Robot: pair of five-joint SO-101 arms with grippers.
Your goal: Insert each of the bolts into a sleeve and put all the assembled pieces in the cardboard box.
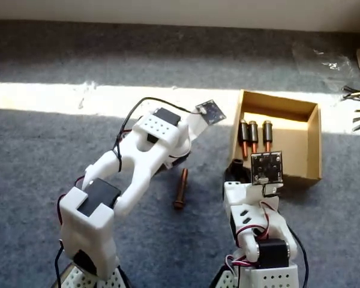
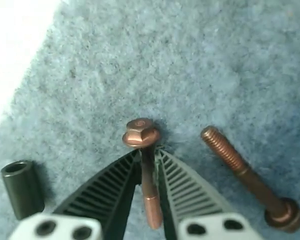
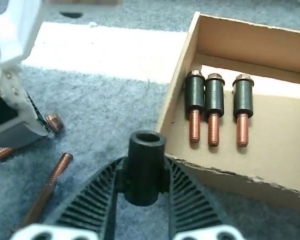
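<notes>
Lying between left gripper's fingers: copper bolt (image 2: 142,136), head just beyond the tips. Clamped in right gripper (image 3: 144,162): black sleeve (image 3: 146,172), bore visible. On carpet (image 1: 42,156), at 9 o'clock of right gripper: loose bolt (image 1: 181,188). At 1 o'clock: cardboard box (image 1: 312,144), containing three assembled pieces (image 1: 254,137) side by side.

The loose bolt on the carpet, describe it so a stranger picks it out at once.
Find the cardboard box on the grey carpet; the loose bolt lies flat outside it, between the left arm and the right arm. Unlike the three sleeved bolts in the box, its shank is bare, and unlike the bolt between the left claw's fingers, it lies clear of them.
</notes>
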